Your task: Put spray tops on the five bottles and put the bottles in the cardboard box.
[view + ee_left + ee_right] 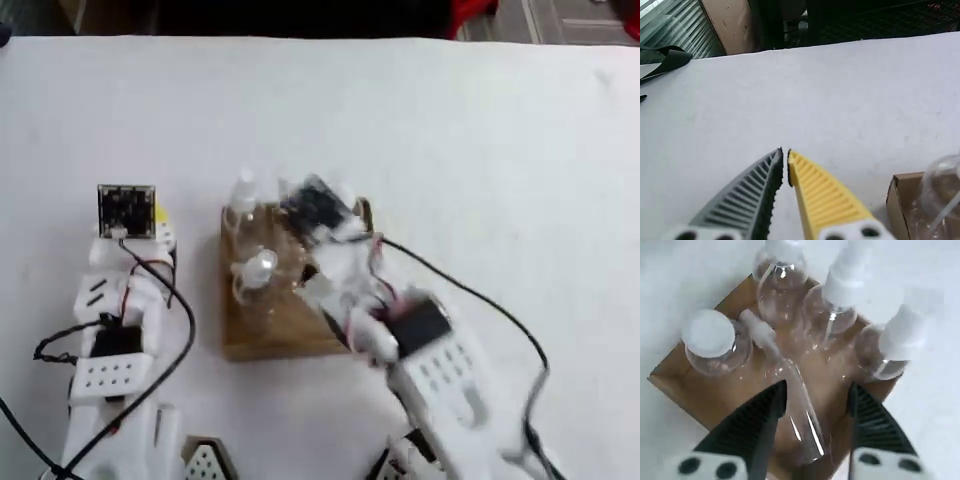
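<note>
Where the fixed camera looks down, the cardboard box (275, 335) sits on the white table (500, 120) close to the middle of its near edge, with clear bottles (258, 268) standing in the half of it toward the table's far edge. The right arm (440, 365) leans in over the box from the near right corner and hides much of its right side, a black cable (470, 290) looping off it. The left arm (115, 340) rests well left of the box, apart from it. From the left wrist, the left gripper (785, 156) hangs over bare table, its grey and yellow fingers brought tip to tip with nothing between them. A corner of the box and the shoulder of one bottle (942, 182) stand off to one side, and past the table's far edge are a brown panel (732, 25) and slatted blinds (670, 25). From the right wrist, the right gripper (816, 390) is above the box with its two black fingers spread wide, gripping nothing. Below, between them, a lying bottle (800, 415) rests on the box floor, its spray top (756, 326) pointing at four upright bottles (832, 310) ranged along the box's walls, all capped in white.
</note>
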Controlling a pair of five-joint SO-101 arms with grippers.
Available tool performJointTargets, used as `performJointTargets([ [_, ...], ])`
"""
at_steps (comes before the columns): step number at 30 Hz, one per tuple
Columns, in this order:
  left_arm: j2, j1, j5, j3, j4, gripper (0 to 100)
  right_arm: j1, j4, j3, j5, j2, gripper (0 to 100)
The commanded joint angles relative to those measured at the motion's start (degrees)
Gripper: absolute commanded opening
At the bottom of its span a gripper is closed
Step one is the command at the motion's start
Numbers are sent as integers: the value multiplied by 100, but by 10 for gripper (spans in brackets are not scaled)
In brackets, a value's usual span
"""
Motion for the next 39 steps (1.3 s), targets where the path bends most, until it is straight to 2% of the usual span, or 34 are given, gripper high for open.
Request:
performJointTargets([
  [1, -40, 13, 0, -44, -167, 24, -40, 4, -703, 325, 1376, 177],
  [4, -40, 13, 0, -44, -167, 24, -40, 4, -844, 422, 1798, 189],
  [9, -40, 13, 0, -44, -167, 24, -66, -13, -826, 659, 2070, 265],
  [17, -40, 13, 0, -53, -167, 24, -251, -804, -132, 782, 2229, 265],
  [21, -40, 22, 0, -53, -167, 24, -497, -848, -35, 941, 2141, 265],
  [32, -40, 31, 0, -53, -167, 24, -127, -1323, -53, 967, 2905, 265],
  [34, -40, 31, 0, -53, -167, 24, -154, -1393, -53, 1231, 3073, 265],
  [39, -40, 31, 0, -53, -167, 24, -180, -1569, -53, 1433, 3415, 186],
])
